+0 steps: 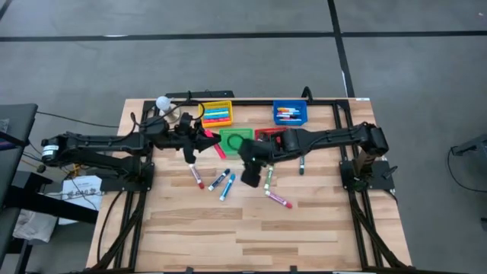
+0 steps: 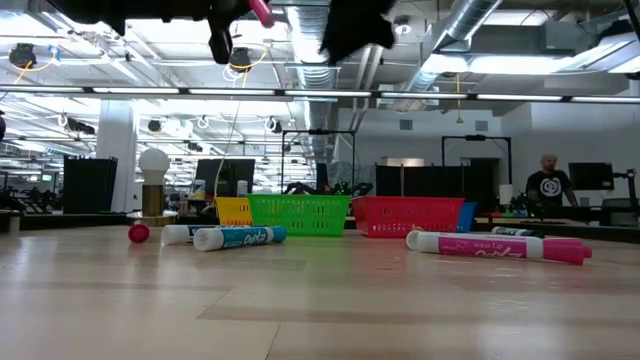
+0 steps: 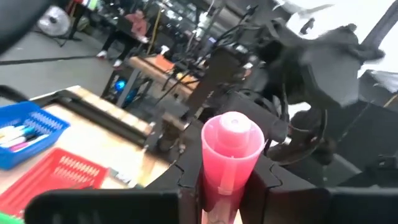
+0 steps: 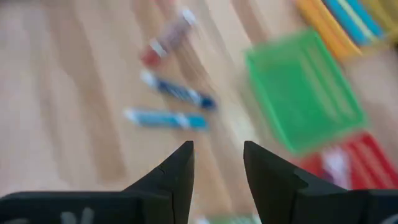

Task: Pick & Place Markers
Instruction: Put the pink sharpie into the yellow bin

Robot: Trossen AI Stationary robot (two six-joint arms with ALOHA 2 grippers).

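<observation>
You have four mesh baskets in a row along the far side of the desk (image 1: 228,228); take the green basket (image 1: 237,139) as your landmark.

Green basket: it looks empty from above, and the right wrist view shows only bare mesh.

Yellow basket (image 1: 216,114): just behind and left of the green one. It holds several markers laid side by side, with blue, pink and green barrels visible.

Red basket (image 1: 268,134): touching or nearly touching the green one on its right, mostly covered by the right arm. You cannot tell its contents from above.

Blue basket (image 1: 290,113): behind and right of the green one, holding a few markers in mixed colours.

Your left gripper (image 3: 229,180) has its jaws pinching a pink marker (image 3: 230,155), which stands up between them, cap end out. It is raised off the desk just left of the green basket.

Your right gripper (image 4: 217,165) hangs in front of the green basket, above the desk, with its jaws spread and nothing between them.

Loose markers on the desk, all in front of the green basket: a red-capped one (image 1: 196,176) to the front left, a dark blue one (image 1: 218,180) and a light blue one (image 1: 227,188) side by side, a green one (image 1: 268,180) beside the right gripper, and a pink one (image 1: 278,199) farthest forward. A dark green marker (image 1: 301,164) lies to the right, under the right arm.

A white ball (image 1: 162,103) sits well to the left, beside the yellow basket.
</observation>
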